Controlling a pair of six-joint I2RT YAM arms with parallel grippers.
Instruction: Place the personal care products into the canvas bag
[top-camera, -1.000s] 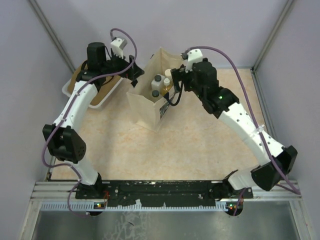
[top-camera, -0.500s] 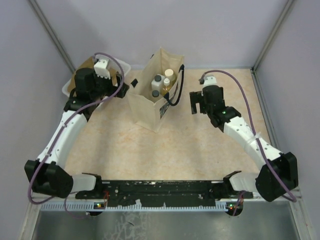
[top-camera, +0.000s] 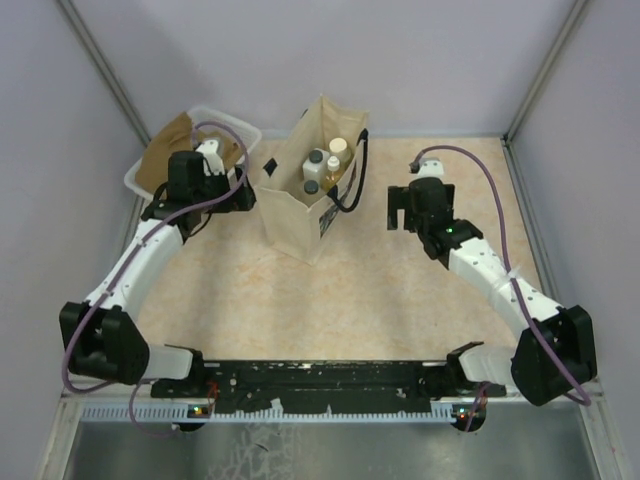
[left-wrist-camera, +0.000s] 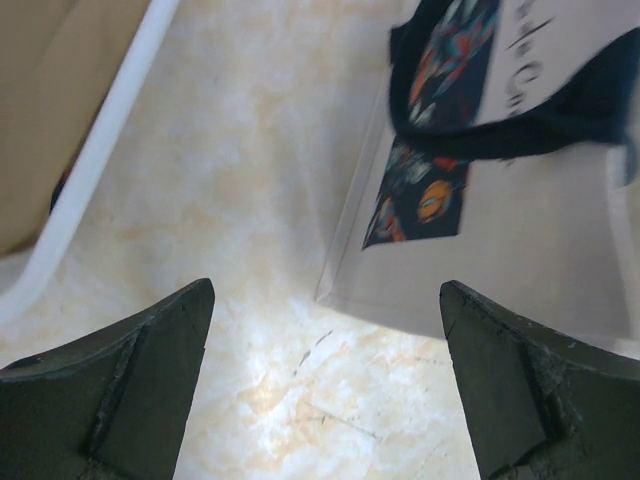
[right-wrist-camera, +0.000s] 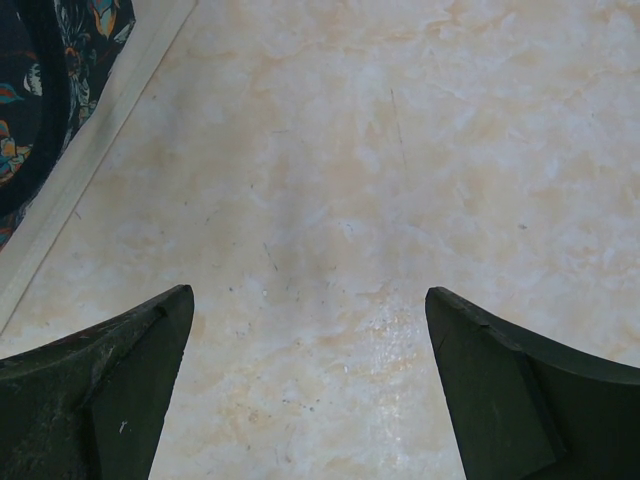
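Note:
The canvas bag (top-camera: 300, 215) stands upright at the middle back of the table, its black handles hanging over its left and right sides. Several personal care products stand inside it: a black-capped bottle (top-camera: 316, 157), a cream-capped one (top-camera: 339, 146) and a second black-capped one (top-camera: 311, 187) show from above. My left gripper (top-camera: 246, 196) is open and empty, low beside the bag's left side. The left wrist view shows the bag's printed side (left-wrist-camera: 520, 240) ahead of the left gripper (left-wrist-camera: 325, 288). My right gripper (top-camera: 398, 208) is open and empty to the right of the bag. The right gripper (right-wrist-camera: 308, 291) faces bare table, with the bag's edge (right-wrist-camera: 95, 135) at upper left.
A white plastic tub (top-camera: 247, 130) holding brown cloth (top-camera: 172, 140) sits at the back left, behind my left arm. Its rim (left-wrist-camera: 105, 150) runs along the left of the left wrist view. Grey walls close in the back and both sides.
Both arms have drawn back from the bag's mouth. The left gripper swung out and down to the bag's left side. The right gripper pulled away to the right and lowered. Both stayed open.

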